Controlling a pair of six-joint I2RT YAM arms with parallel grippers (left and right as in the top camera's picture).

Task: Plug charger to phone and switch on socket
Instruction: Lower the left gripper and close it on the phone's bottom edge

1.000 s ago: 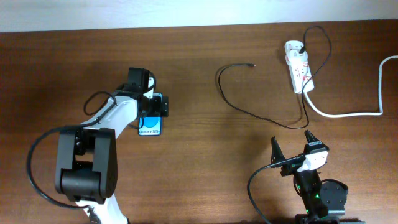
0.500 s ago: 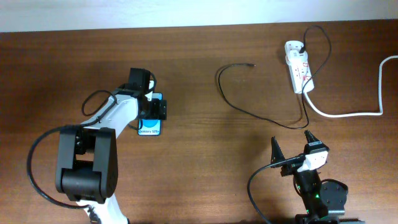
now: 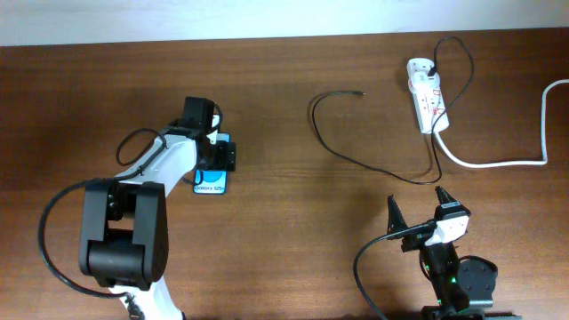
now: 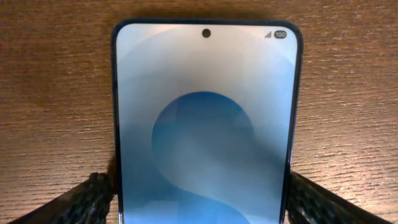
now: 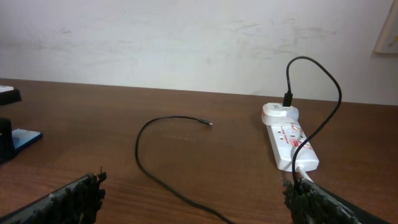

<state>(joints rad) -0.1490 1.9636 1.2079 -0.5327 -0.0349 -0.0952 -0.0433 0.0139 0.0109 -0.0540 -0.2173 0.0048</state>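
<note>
The phone (image 4: 205,124) is what this step is turning on, so reading outward from the robot's edge: the right gripper (image 3: 416,201) is hanging nearest, its fingers spreading wide and carrying nothing, well apart from everything. Further out, on the left of the table (image 3: 293,240), the left gripper (image 3: 220,157) is straddling the phone. In the wrist view its fingers (image 4: 93,198) are pressing against both long edges, so it is looking like a pinch on the phone as it is lying flat, screen up. The phone's long axis is running roughly from near edge to far edge, tilting slightly. Its camera-hole end is pointing away from the fingers, so I am judging the port end to be sitting back under the wrist, out of sight. Beyond that, mid-table, the charger (image 3: 312,116) is lying loose in a loop, its plug tip (image 3: 360,92) pointing right toward the socket (image 3: 430,105) and well apart from the phone. Farthest out, the white adapter (image 3: 418,68) is already sitting in the socket, with the thick white cord (image 3: 498,164) trailing off right. So the step in hand is securing the phone; next, the free right gripper is needing to collect that tip and line it up with the port. The switch is showing too small to read.
</note>
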